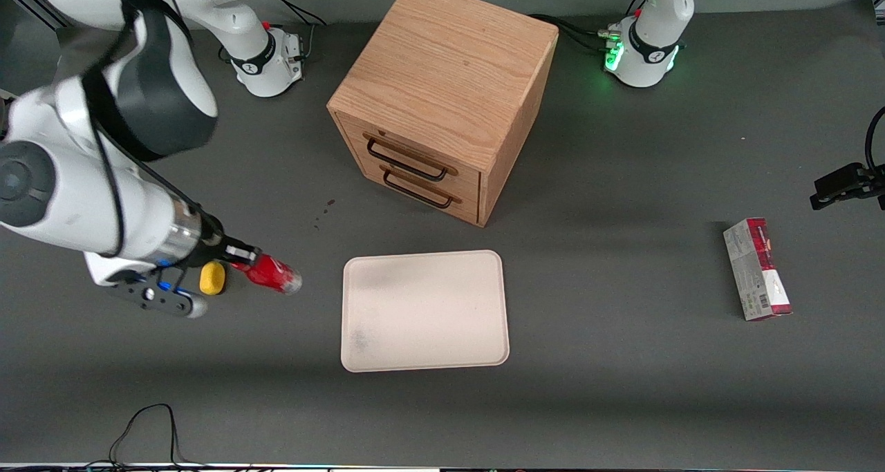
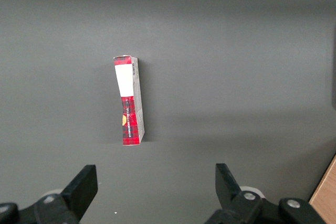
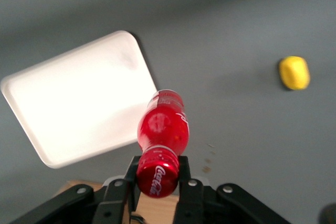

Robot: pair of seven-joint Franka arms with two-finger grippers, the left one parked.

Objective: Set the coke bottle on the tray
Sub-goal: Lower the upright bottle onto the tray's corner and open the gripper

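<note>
The right arm's gripper (image 1: 238,254) hangs toward the working arm's end of the table, its fingers (image 3: 185,179) closed on the red cap end of the coke bottle (image 1: 271,273). The bottle is held nearly upright, clear base pointing down away from the gripper, and it is lifted off the table (image 1: 622,361); the wrist view shows the red body (image 3: 163,129) sticking out past the fingers, with the tray's corner (image 3: 123,40) under and past it. Seen from the front, the bottle's base has not reached the tray's rim; a strip of bare table lies between them.

Just beside the gripper, tucked close against the wrist and slightly nearer the front camera, sits a yellow lump (image 1: 213,278) on the table; in the wrist view the yellow lump (image 3: 294,73) lies well apart from the bottle.

Next along from the gripper lies the cream tray, flat, with a faint grey smudge near one corner. Farther from the front camera than the tray stands a wooden drawer cabinet (image 1: 442,99) with two dark handles (image 1: 408,161).

Well away from the gripper, toward the parked arm's end of the table, a red-and-grey carton (image 1: 756,269) lies on the table, also visible in the left wrist view (image 2: 129,100).
</note>
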